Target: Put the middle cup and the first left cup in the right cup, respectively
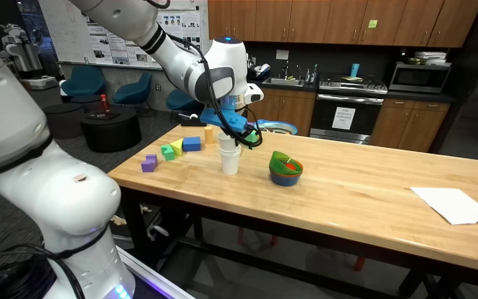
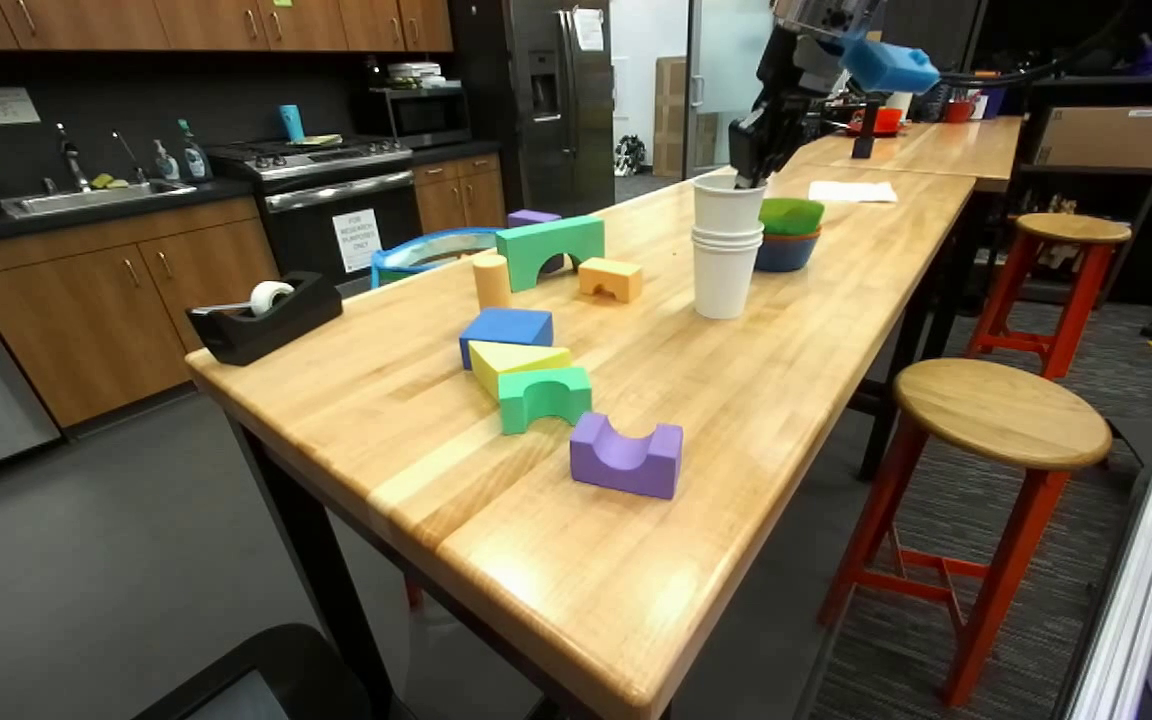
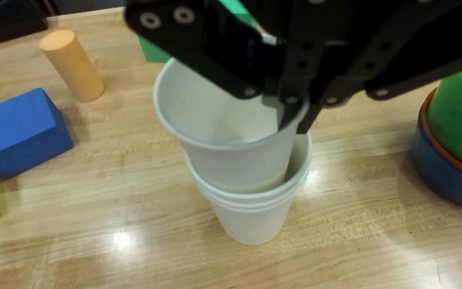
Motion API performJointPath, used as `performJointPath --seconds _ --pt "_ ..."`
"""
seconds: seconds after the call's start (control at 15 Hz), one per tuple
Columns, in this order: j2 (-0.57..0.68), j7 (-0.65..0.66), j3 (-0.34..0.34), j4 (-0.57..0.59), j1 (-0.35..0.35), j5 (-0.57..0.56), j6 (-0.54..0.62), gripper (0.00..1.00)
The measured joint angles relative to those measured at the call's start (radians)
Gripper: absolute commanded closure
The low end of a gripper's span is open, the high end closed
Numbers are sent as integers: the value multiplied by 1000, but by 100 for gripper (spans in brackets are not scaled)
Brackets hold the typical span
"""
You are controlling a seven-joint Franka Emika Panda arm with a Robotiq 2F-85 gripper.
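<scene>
In the wrist view, the blue block lies on the worktop to the left of the cup stack, well apart from it. The orange cylinder is also left of the stack, but higher in this view. The stack is upright, and its two rims are close together; in my judgement one cup is already nested in another, so the first half of the task is done. Over the mouth of the stack is the upper cup: its bottom is inside the stack, but its larger part stands above the rims. On the right side of the stack's mouth, the fingers pinch the wall of the upper cup, one inside it and one outside. Farther right of the stack, the green bowl sits tilted, with the blue bowl below it.

The task seems to be near its end, but the upper cup is not yet seated. What is left, I think, is to lower it fully into the stack and to let it go without pulling it up. Which cup is the middle one, I cannot tell.
</scene>
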Motion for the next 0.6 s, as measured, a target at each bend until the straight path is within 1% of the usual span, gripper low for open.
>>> performJointPath --seconds 0.07,0.2,0.53,0.6 --pt "7 -4 0 3 0 8 2 67" --pt "15 -10 1 7 0 19 5 55" --pt "24 -11 6 17 0 22 7 22" --pt "23 -15 7 18 1 28 7 14"
